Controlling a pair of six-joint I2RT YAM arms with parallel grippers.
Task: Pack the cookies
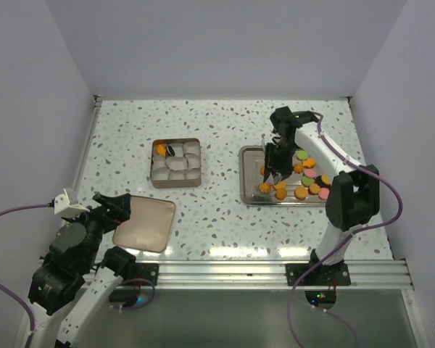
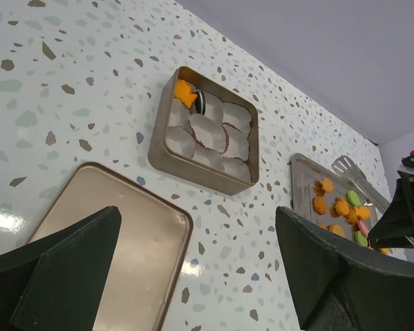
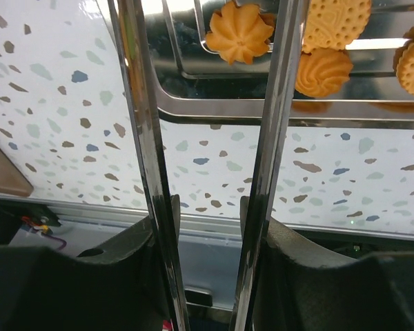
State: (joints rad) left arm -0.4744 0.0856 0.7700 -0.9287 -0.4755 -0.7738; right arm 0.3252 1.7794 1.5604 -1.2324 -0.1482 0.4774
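Right wrist: fingers (image 3: 69, 276) grip shiny metal tongs (image 3: 148, 138) near ridged, flower-shaped cookies (image 3: 239, 31).

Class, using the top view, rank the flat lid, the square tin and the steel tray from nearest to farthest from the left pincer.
1. Flat lid, right beside the left pincer.
2. Square tin, mid-table, farther back.
3. Steel tray, over on the right side.

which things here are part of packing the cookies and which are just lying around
for the job: cookies on the steel tray, square tin with paper cups, tongs in the right gripper
lying about for now: tin lid, near the open left gripper
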